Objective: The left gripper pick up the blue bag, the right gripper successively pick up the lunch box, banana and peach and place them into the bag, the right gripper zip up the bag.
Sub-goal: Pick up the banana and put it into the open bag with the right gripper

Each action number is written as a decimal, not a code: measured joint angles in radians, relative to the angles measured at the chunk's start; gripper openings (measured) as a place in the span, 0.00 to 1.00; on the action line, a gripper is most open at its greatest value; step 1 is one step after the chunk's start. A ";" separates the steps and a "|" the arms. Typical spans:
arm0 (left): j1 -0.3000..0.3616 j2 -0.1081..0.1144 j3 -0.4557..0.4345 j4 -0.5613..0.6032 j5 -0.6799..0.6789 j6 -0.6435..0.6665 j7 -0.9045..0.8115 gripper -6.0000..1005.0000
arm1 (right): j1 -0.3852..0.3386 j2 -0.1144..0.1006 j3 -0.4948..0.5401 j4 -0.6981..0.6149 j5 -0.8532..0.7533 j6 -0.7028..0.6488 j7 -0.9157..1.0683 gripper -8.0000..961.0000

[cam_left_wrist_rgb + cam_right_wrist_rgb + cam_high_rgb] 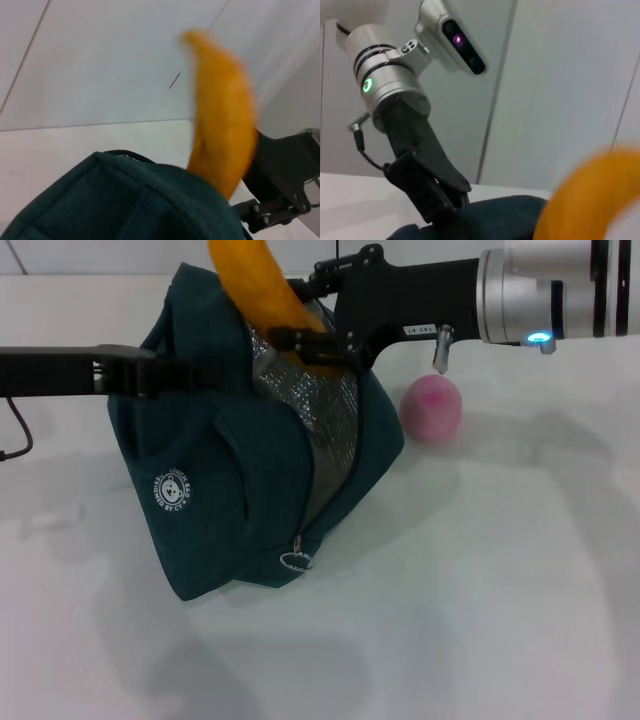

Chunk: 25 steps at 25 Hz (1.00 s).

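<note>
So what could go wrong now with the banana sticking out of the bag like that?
The banana is only partly in the blue bag, its top poking above the opening while the right gripper lets it go. Once let go, it might tip out or block the zipper later. The left gripper holds the bag up by one side, so the bag leans and could sag. The peach sits close beside the bag, and a swinging bag or arm might roll it away.
</note>
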 joint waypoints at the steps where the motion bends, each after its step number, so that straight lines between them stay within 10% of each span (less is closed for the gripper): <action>1: 0.001 0.000 0.000 0.000 0.000 0.000 0.000 0.04 | 0.000 0.000 0.000 0.000 0.002 0.001 -0.001 0.42; 13: 0.006 0.001 0.000 0.000 0.000 0.000 0.000 0.04 | -0.008 -0.001 -0.009 -0.014 0.000 0.027 -0.002 0.74; 25: 0.024 0.004 0.000 0.000 -0.023 0.000 0.000 0.04 | -0.152 -0.010 0.099 -0.167 0.043 -0.016 0.006 0.74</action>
